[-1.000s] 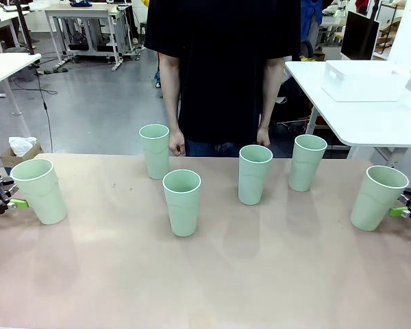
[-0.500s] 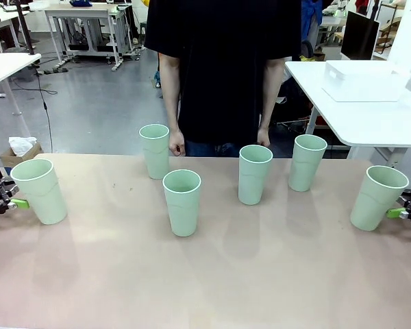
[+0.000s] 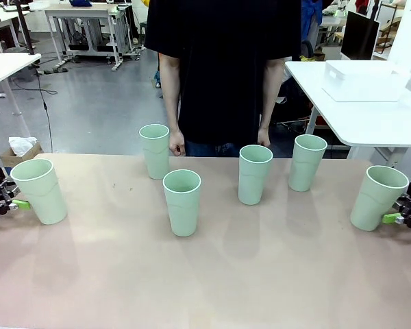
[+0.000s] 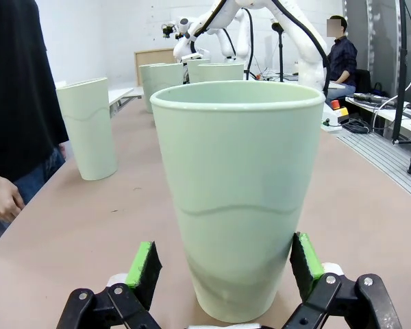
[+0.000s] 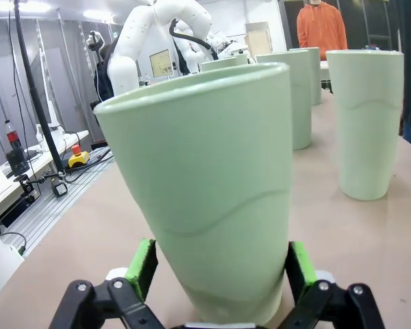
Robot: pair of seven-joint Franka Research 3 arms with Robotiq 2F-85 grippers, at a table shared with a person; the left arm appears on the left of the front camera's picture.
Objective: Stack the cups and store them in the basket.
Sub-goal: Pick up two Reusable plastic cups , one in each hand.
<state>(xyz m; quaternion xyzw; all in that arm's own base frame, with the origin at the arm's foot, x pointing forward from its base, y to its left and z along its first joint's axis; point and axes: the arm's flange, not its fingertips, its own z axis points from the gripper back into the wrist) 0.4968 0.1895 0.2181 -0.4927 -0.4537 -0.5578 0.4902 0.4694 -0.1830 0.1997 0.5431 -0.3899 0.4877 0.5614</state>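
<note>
Front view: six cups are seen standing on the tan table (image 3: 212,281). The leftmost cup (image 3: 40,190) is placed at the left edge and the rightmost cup (image 3: 377,197) at the right edge. Between them are set the far-left cup (image 3: 155,151), the near cup (image 3: 182,202), the middle cup (image 3: 253,174) and the far-right cup (image 3: 307,162), each apart from the others. The basket (image 3: 365,86) is kept on a white side table (image 3: 377,123) at the far right, off the tan table.

In the left wrist view, the left gripper (image 4: 226,271) is spread around the foot of the leftmost cup, and a gap is seen at one pad. In the right wrist view, the right gripper (image 5: 220,267) is likewise spread. Its green pads are just beside the walls of the rightmost cup, and contact cannot be told. A person (image 3: 222,68) in a black shirt is seen at the far side, arms hanging.
</note>
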